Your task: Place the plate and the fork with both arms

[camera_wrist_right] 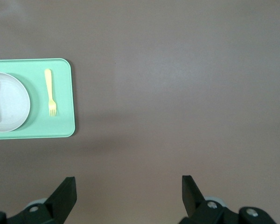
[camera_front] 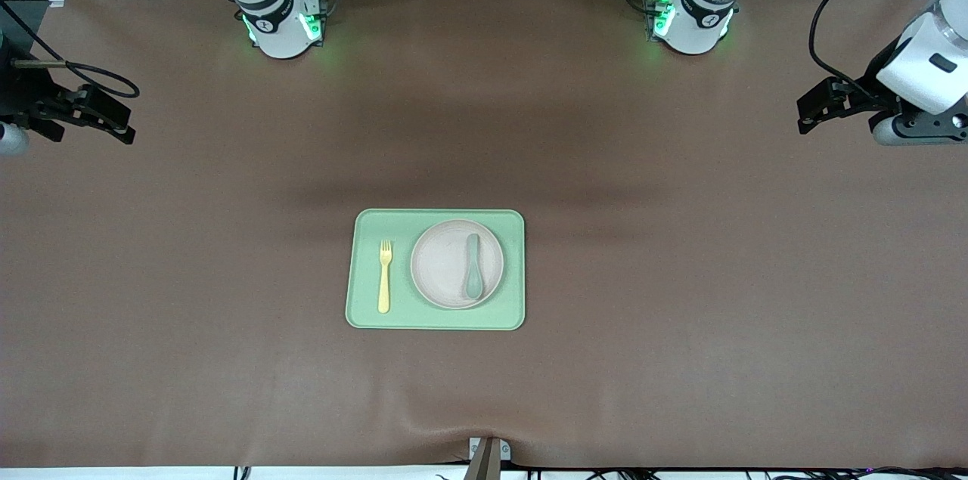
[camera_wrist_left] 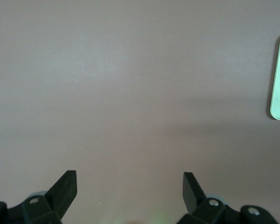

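We have the round pale beige-pink plate (camera_front: 456,264) and small pale-yellow plastic fork (camera_front: 385,276) side by side on the rectangular light-green tray (camera_front: 435,320), grey-green spoon (camera_front: 473,265) lying in the plate. Left gripper (camera_wrist_left: 129,186) and right gripper (camera_wrist_right: 129,188) wait spread wide and empty over bare table at their own ends. Risks: the spoon sliding off if we tilt the plate; the thin fork slipping from the fingers.

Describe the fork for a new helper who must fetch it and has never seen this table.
Find the light-green tray in the middle of the brown table. The fork lies flat on the tray beside the beige-pink plate, toward the right arm's end. It is pale yellow with short tines, unlike the grey-green spoon resting on the plate.
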Motion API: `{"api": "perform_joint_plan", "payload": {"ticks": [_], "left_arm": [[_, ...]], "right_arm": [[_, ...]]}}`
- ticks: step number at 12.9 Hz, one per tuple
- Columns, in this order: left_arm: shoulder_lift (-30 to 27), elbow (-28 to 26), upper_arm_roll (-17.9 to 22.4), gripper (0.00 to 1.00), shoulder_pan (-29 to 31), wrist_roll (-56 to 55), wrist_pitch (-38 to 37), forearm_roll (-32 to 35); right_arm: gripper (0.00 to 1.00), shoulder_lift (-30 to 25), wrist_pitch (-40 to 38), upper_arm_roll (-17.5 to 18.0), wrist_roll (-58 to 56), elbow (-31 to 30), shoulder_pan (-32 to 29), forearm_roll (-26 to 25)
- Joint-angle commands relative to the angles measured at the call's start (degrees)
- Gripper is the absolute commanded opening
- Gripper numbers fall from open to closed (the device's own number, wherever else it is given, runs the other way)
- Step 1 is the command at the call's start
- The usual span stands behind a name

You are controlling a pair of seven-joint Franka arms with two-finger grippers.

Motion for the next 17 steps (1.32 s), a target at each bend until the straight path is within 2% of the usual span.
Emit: {"api": "perform_joint_plan", "payload": {"ticks": [1,9,17], "left_arm": [[-1.83,-1.8,-0.77,1.0,0.18,0.98,-0.38,-0.93],[-1.39,1.53,-0.59,1.0,1.67,0.72,-0.38,-0.93],[-1.31,1.45,-0.59,1.0,2.03,1.07,-0.38,-1.02]], "right_arm": [[1.0,0.38,-1.02,0.31,-0.19,1.13,-0.62,1.41],[1.0,0.38,-1.11,0.23,-0.37,1.13,-0.62,1.59],[1.0,0.38,-1.72,0.31,-0.19,1.22,-0.71,1.59]]}}
